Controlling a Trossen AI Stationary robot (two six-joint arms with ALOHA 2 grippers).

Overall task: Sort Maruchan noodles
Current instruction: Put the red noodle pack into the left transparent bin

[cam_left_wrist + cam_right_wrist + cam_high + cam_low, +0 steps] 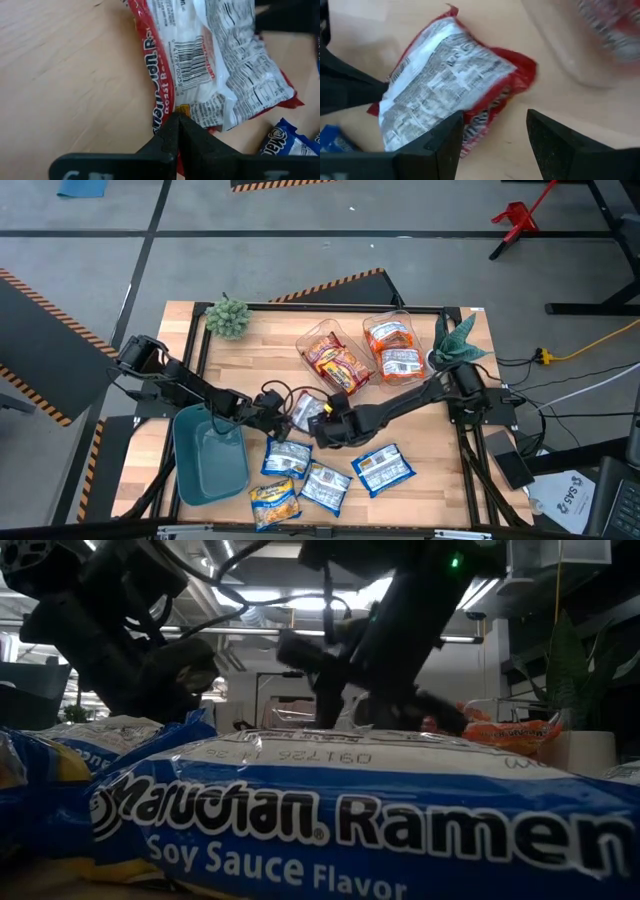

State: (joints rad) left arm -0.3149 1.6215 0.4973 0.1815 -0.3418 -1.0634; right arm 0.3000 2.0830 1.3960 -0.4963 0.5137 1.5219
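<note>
A red-brown Maruchan packet (pixel 306 411) lies label-back up at mid-table between my two grippers. My left gripper (pixel 177 126) is shut on its edge. My right gripper (pixel 492 142) is open and hovers just over the packet's (pixel 447 85) other end; I cannot tell whether it touches. Three blue packets (pixel 287 455) (pixel 325 486) (pixel 382 469) and a yellow one (pixel 273 502) lie flat near the near edge. One blue packet (pixel 350 810) fills the low view and hides the hold. My left gripper pinches the red-brown packet by its red side edge (pixel 159 112), between the two shut fingers, reaching in from the table's left. The white back panel with the barcode (pixel 192 62) faces up. The packet is not lifted clear of the table.
A teal bin (pixel 205 470) stands by the left arm at the near left. Two clear containers at the far side hold red-brown packets (pixel 335 360) and orange packets (pixel 393 348). Small plants stand at the far left (pixel 228 317) and far right (pixel 455 340).
</note>
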